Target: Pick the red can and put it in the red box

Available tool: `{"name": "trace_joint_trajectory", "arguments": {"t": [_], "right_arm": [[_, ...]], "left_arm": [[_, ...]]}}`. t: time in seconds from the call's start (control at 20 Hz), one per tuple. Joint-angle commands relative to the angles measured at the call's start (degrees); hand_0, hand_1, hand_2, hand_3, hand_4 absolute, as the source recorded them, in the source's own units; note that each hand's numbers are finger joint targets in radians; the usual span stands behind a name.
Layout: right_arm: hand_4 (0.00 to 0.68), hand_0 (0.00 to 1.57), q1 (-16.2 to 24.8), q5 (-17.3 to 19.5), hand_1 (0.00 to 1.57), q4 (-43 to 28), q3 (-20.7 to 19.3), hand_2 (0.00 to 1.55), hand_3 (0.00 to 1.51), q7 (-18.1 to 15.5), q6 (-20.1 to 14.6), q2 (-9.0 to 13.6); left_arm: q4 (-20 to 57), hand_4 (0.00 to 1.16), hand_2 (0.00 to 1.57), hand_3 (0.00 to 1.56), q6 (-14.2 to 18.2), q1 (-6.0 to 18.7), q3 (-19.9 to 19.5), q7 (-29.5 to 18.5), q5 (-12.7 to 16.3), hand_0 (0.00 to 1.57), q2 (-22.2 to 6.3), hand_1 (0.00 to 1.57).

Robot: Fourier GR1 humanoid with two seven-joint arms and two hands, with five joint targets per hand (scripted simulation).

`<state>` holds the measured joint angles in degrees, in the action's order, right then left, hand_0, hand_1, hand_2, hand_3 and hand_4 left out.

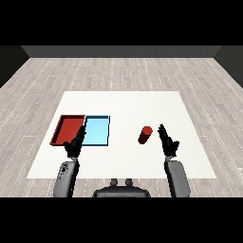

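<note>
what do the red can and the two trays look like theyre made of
Red can: flat matte red, no label or glint; metal or plastic, cannot tell. Red tray and light blue tray: uniform matte colour with thin raised rims, probably plastic.

Two grey, rounded forearms end in black hands. The left hand (74, 144) and the right hand (168, 144) each have slim dark fingers and a thumb.

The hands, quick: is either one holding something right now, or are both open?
Left hand: open, fingers straight, holding nothing, over the near edge of the red tray.
Right hand: open, holding nothing, beside the red can.
</note>
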<state>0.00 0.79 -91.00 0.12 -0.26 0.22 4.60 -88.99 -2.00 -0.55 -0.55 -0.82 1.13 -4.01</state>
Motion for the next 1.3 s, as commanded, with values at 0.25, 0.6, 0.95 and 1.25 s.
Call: {"name": "trace_joint_trajectory", "arguments": {"t": [0.25, 0.6, 0.95, 1.25], "right_arm": [[0.0, 0.0, -3.3, -6.6, 0.0, 4.0, -10.0, 0.0, 0.0, 2.0, 7.0, 7.9], [0.0, 0.0, -1.2, -11.4, 0.0, 9.2, -10.2, 0.0, 0.0, -19.5, 15.9, 5.2], [0.0, 0.0, -2.2, -10.3, 0.0, 7.5, -9.9, 0.0, 0.0, -17.3, 14.6, 4.2], [0.0, 0.0, -6.3, -10.8, 0.0, 8.4, -11.3, 0.0, 0.0, -15.8, 12.7, 4.4]], "left_arm": [[-0.2, 0.0, 0.0, 0.0, 2.2, 1.0, -1.2, 0.8, -2.8, 0.0, -0.7, 0.0], [0.0, 0.0, 0.0, 0.0, 1.7, 0.9, -2.6, -21.0, -0.5, 0.0, 3.0, 0.0], [0.4, 0.0, 0.0, 0.0, 0.0, 3.0, -4.5, -20.5, 1.9, 0.0, 1.1, 0.0], [-5.7, 0.0, 0.0, 0.0, 0.0, -2.1, -2.4, -19.9, 1.5, 0.0, 1.9, 0.0]]}}
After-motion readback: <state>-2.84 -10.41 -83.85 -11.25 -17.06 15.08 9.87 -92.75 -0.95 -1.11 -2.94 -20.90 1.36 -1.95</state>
